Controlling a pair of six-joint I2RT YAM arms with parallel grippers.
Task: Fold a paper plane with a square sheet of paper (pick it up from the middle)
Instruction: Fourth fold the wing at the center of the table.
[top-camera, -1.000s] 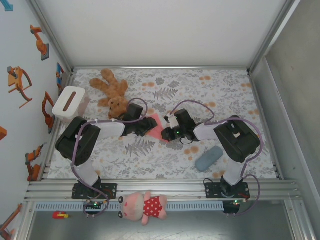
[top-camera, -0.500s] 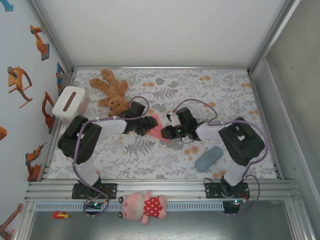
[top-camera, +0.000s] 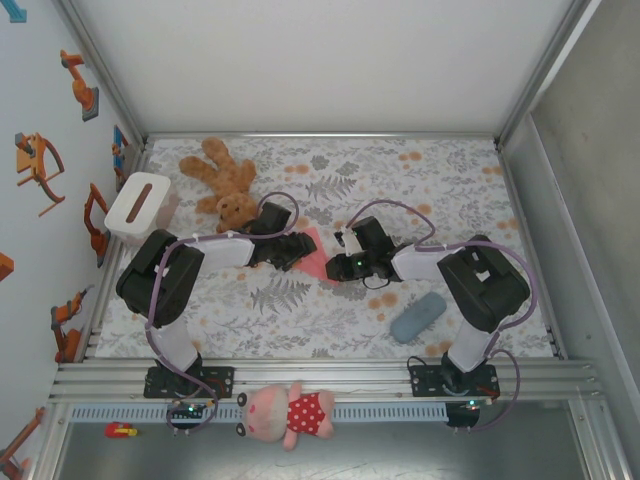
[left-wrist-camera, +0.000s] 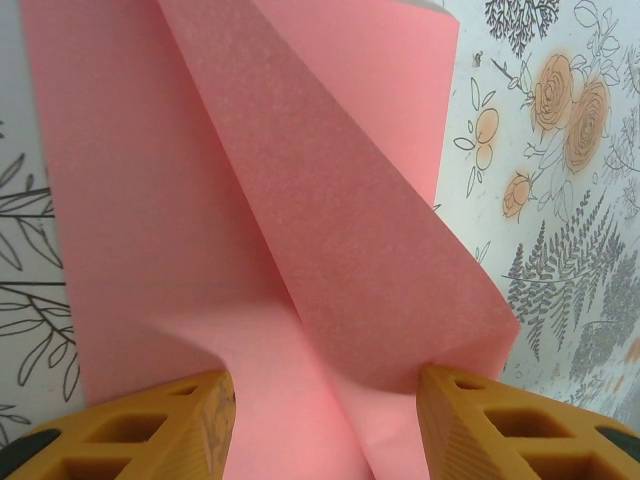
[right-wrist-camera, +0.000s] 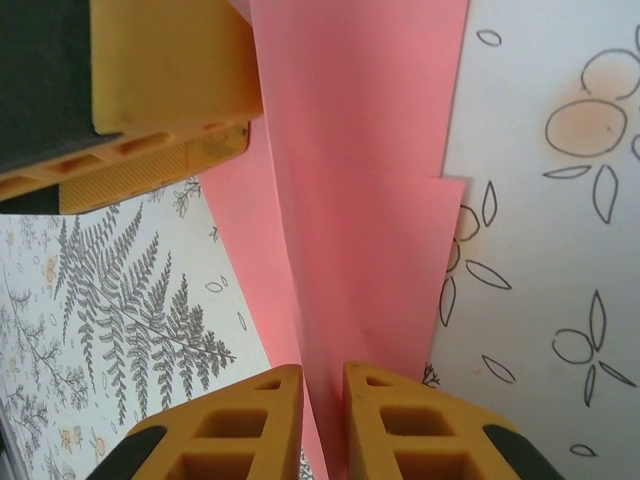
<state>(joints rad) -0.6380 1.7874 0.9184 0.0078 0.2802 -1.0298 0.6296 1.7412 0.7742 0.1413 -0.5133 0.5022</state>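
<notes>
paper (top-camera: 313, 250), part-folded at mid-table (top-camera: 450, 190) between both claws, runs lengthwise straight ahead of the right claw (right-wrist-camera: 322, 385), which is slightly open around its near edge, while the left claw (left-wrist-camera: 325, 385) straddles its raised flap (left-wrist-camera: 350, 260) with jaws released; teddy (top-camera: 222, 185) and pouch (top-camera: 418, 316) lie well apart, blocking nothing.

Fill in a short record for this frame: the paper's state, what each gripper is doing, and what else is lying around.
paper: salmon-pink sheet of paper, partly folded, one flap lying diagonally across it
plane: not yet a dart
left gripper: jaws apart, the sheet lying between its fingers
right gripper: jaws closed to a narrow gap on the sheet's edge
other items: teddy bear, white box, grey-blue pouch, pink doll on the front rail
</notes>
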